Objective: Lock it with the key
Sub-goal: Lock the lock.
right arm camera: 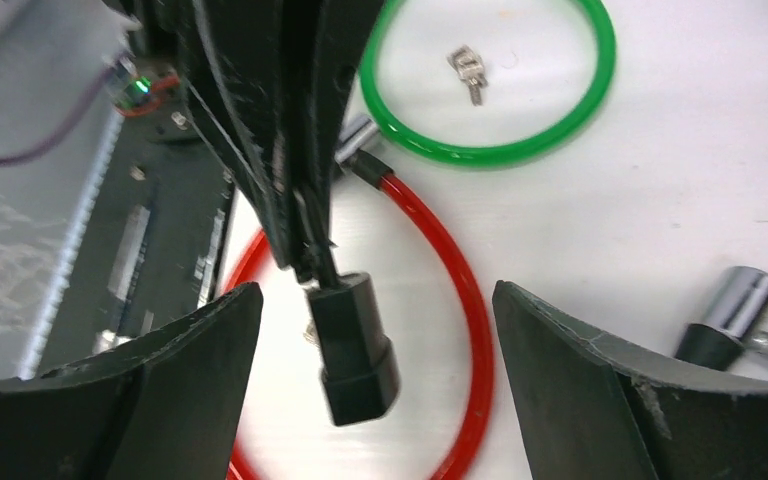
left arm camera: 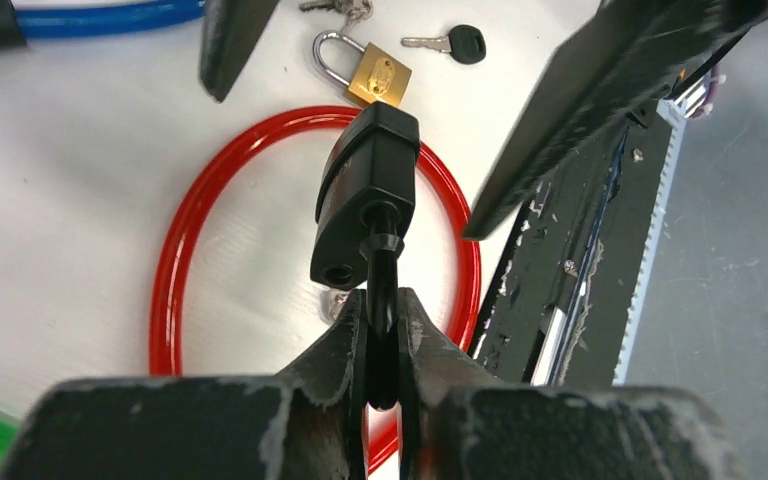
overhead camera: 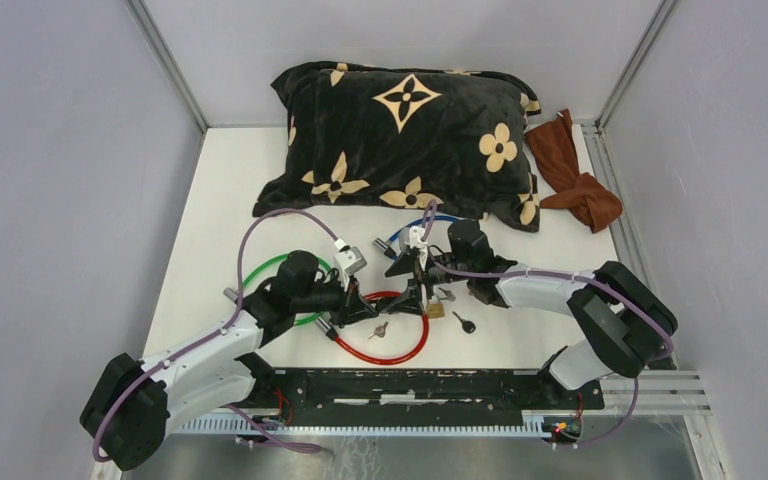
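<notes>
My left gripper (left arm camera: 383, 310) is shut on the black head of a key, whose shaft is in the black lock body (left arm camera: 365, 195). The lock body hangs off the key above the table, and the round hole in its end face is empty. In the right wrist view the same lock body (right arm camera: 355, 345) sits between the wide-open fingers of my right gripper (right arm camera: 375, 292), touching neither finger. A red cable loop (left arm camera: 170, 280) lies on the table beneath it. From above, both grippers (overhead camera: 360, 305) (overhead camera: 415, 275) meet over that loop.
A brass padlock (left arm camera: 375, 75) and a black-headed key (left arm camera: 460, 43) lie just beyond the red loop. A green cable loop (right arm camera: 490, 100) holds a small key (right arm camera: 467, 72). A blue cable (left arm camera: 110, 18) lies near it. A black flowered pillow (overhead camera: 410, 140) and brown cloth (overhead camera: 570, 170) lie at the back.
</notes>
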Controlling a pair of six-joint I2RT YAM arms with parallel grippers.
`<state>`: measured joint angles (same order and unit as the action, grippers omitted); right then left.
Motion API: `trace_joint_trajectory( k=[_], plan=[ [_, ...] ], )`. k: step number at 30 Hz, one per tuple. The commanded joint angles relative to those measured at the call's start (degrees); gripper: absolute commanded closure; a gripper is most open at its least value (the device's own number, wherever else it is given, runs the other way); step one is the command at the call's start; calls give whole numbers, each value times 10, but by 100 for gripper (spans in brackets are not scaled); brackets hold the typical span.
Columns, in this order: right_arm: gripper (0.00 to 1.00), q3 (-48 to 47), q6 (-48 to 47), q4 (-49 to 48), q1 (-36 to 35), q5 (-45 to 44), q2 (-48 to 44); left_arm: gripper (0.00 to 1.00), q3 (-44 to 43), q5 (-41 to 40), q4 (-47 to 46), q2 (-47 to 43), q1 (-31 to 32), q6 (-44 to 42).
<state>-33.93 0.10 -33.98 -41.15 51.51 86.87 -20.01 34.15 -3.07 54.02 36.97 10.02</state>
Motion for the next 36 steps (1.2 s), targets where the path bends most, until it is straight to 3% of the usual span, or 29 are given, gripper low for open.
trace_joint_trajectory(
  k=[1,6,10,21,26,31,33,34,36],
  plan=[
    [10,-52,-189,192,-10,-43,-12,98,-67,32,34,-17,1,-138],
    [12,-40,-172,164,-20,-39,-6,98,-87,8,98,-13,22,-275],
    [21,-19,-132,99,-25,-36,3,98,-90,-25,109,-7,48,-368],
    [36,33,-88,-9,-74,-96,15,98,-111,-46,123,-5,74,-369],
    [52,40,-88,-17,-79,-126,22,98,-111,-35,122,-5,79,-366],
    [92,51,-77,-49,-79,-136,18,98,-111,-34,123,-1,83,-364],
    [100,59,-77,-61,-79,-138,10,98,-111,-37,116,-2,83,-356],
    [100,66,-76,-71,-79,-138,5,96,-109,-41,110,-3,83,-349],
    [100,78,-70,-94,-78,-140,-5,76,-103,-62,91,-6,83,-325]
  ],
)
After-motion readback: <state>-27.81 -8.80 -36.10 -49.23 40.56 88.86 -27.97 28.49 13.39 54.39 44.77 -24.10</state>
